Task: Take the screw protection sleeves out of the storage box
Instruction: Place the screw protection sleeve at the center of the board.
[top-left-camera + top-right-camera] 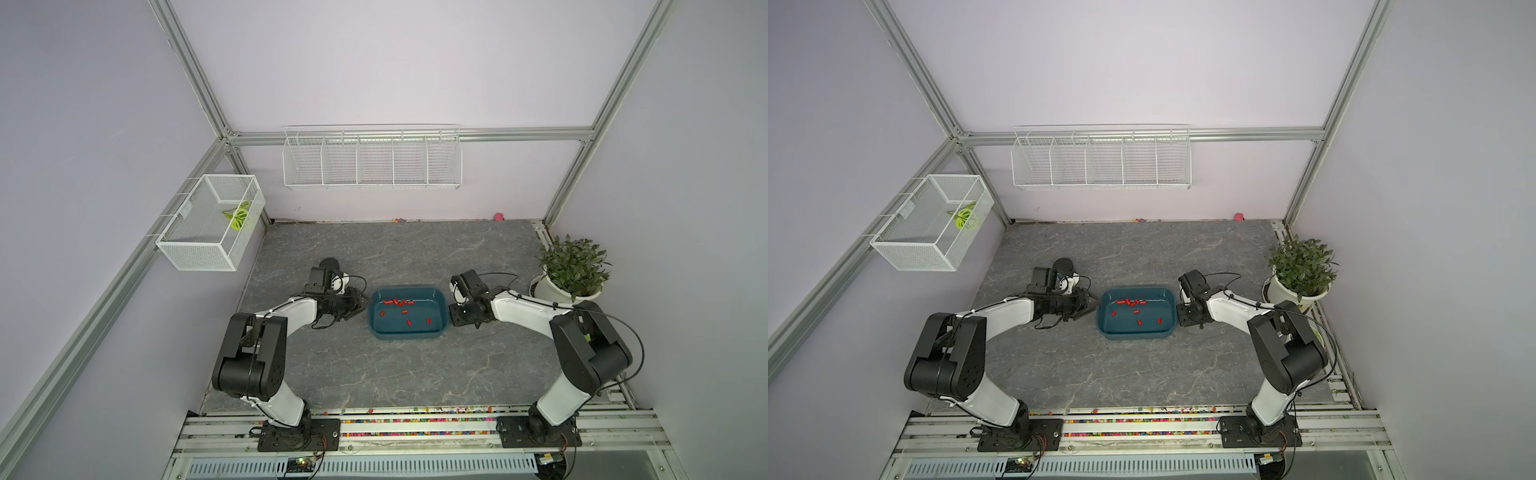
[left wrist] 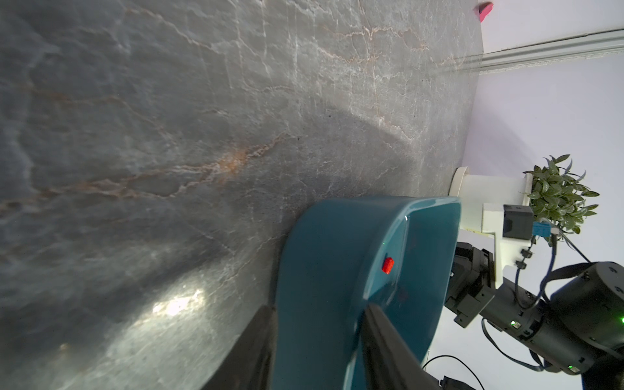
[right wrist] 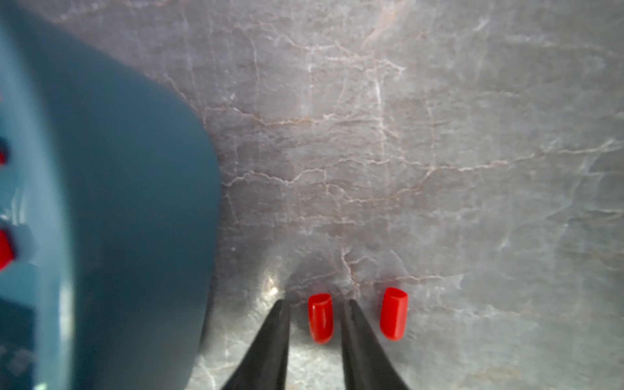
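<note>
Now: right jaws are down at the desk (image 3: 439,135), just outside the end wall of the storage box (image 1: 409,333). They stand narrowly parted around one screw protection sleeve (image 3: 320,317), which lies on its side on the stone with a sliver of gap to each finger. I read it as let go, not held. A second sleeve (image 3: 393,314) lies just beside the outer finger. Neither shows in a top view; the wrist covers them.

Left jaws are at the opposite end of the box, one finger outside the wall and one inside. As far as I can tell they are part open around that wall, not clamping the box.

The remaining sleeves (image 1: 397,302) are in the box: a bunch touching one another along the far wall, and a few loose ones (image 1: 1139,322) nearer the middle.

Risks from here:
- Lift-off. The fingers flank the freed sleeve closely. Any sideways drift on the way up would flick it, and a round cap on smooth stone will roll.
- The neighbour. Opening the right jaws wider would push the outer finger into the second sleeve and send it off.
- The box. If the left arm shifts while astride the wall, the box slides or tips, the sleeves scatter, and my aim on the next one is lost.
- Next pick. The bunched sleeves touch, so the jaws could catch two or squirt one sideways. I'd judge the loose ones safer.
</note>
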Tool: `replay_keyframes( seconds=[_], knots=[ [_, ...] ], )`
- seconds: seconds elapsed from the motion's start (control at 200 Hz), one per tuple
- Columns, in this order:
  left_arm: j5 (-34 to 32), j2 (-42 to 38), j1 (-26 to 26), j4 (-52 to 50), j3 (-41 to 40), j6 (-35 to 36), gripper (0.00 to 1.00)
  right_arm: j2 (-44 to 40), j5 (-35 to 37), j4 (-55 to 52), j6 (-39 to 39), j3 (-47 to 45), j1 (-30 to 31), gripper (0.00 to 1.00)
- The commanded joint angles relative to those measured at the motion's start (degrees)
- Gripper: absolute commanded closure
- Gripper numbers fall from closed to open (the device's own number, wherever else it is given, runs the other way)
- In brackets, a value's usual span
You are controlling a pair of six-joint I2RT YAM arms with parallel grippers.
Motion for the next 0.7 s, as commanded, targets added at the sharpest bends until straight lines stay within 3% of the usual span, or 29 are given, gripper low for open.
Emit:
replay_keyframes(
  seconds=[0.0, 0.25, 0.415, 0.695],
  knots=[
    [-0.4, 0.2, 0.3, -0.3, 0.9, 0.8, 0.54, -2.3, 1.8, -2.7, -0.7, 1.0, -0.4, 0.61],
    [-1.5, -3.3, 0.2, -2.0, 1.0, 1.1, 0.54, -11.1, 1.7, -8.4, -1.8, 3.6, -0.2, 0.58],
    [-3.5, -6.3, -0.5, -4.3, 0.7, 1.4, 0.54, -16.0, -2.5, -15.8, -6.8, 11.0, 1.3, 0.60],
    [-4.7, -10.9, -0.8, -3.3, -2.7, -0.2, 0.56, -9.3, -13.7, -16.3, -7.6, 21.8, 7.1, 0.61]
  ],
)
